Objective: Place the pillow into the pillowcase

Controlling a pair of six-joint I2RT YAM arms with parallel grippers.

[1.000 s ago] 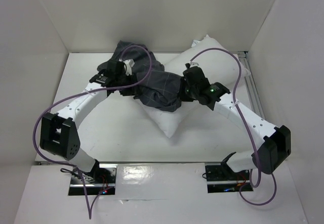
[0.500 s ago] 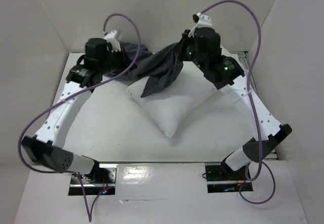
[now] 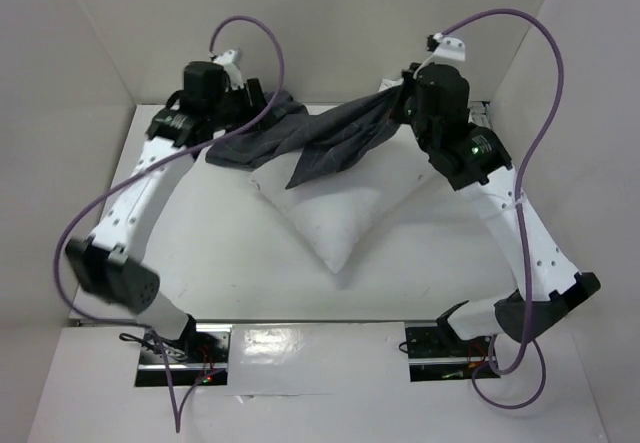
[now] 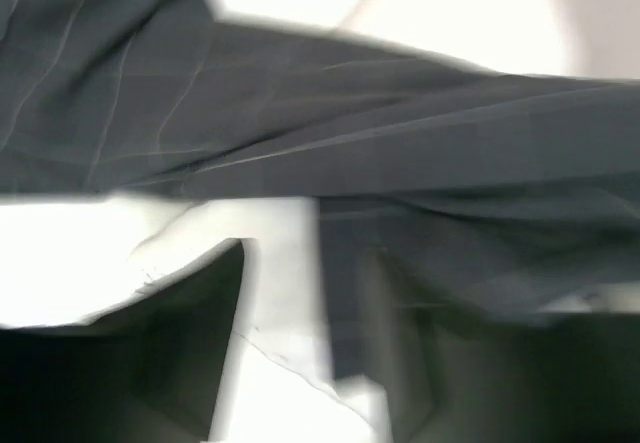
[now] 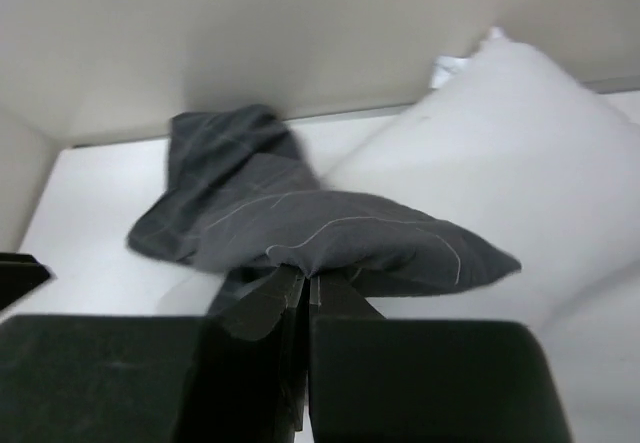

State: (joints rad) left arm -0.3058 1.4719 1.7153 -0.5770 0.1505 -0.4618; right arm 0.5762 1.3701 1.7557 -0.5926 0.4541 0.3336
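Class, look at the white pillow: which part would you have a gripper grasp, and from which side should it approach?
Probably the near corner of the pillow, approached from the arms' side: it lies like a diamond, that corner points at the bases, tapers thin and is bare, while the pillowcase hangs over the far part.

The pillowcase point(image 3: 320, 143) is dark charcoal grey, crossed by a thin pale grid of lines. The pillow point(image 3: 340, 213) is plain white. The left arm point(image 3: 140, 193) and right arm point(image 3: 510, 223) are white with black joints. A green light point(image 3: 472, 149) glows at 2 o'clock from the pillow. The cables point(image 3: 500, 11) are purple and the table point(image 3: 220, 253) white.
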